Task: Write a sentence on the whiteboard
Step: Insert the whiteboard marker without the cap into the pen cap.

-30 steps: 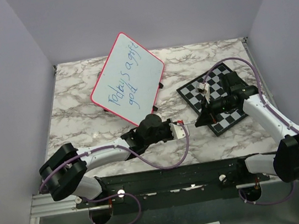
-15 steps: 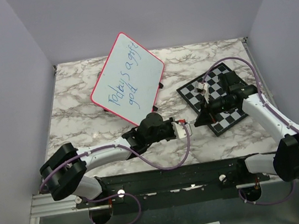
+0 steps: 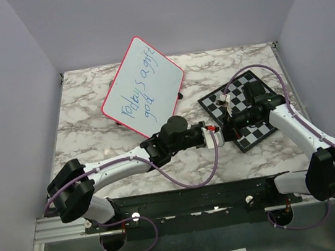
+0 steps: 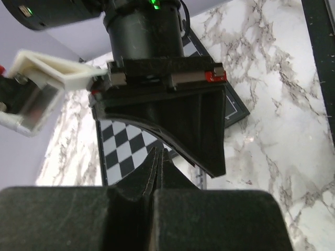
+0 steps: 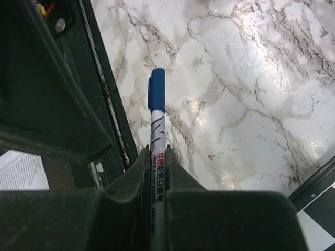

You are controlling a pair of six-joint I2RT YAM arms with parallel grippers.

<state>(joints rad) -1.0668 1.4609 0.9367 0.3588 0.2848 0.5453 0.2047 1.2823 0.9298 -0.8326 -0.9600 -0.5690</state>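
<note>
Finding: within 1 second my left gripper [image 4: 159, 159], closed and empty, has reached across to the right gripper [image 5: 155, 157], which clamps the blue-capped marker [image 5: 156, 94]. The whiteboard [image 3: 165, 85] stands rear-left with the sentence [image 3: 141, 92] on it. I judge the writing done.

Left claw [image 4: 158, 156] closed, right arm [image 4: 146, 31] close ahead, chessboard [image 4: 121, 152] beneath, marble table [image 4: 282, 120]

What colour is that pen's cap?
The pen has a blue cap; right wrist view shows it best.

Plain lavender walls [image 3: 170, 12] enclose a white, grey-veined marble worktop [image 3: 87, 130], glossy under even light.
</note>
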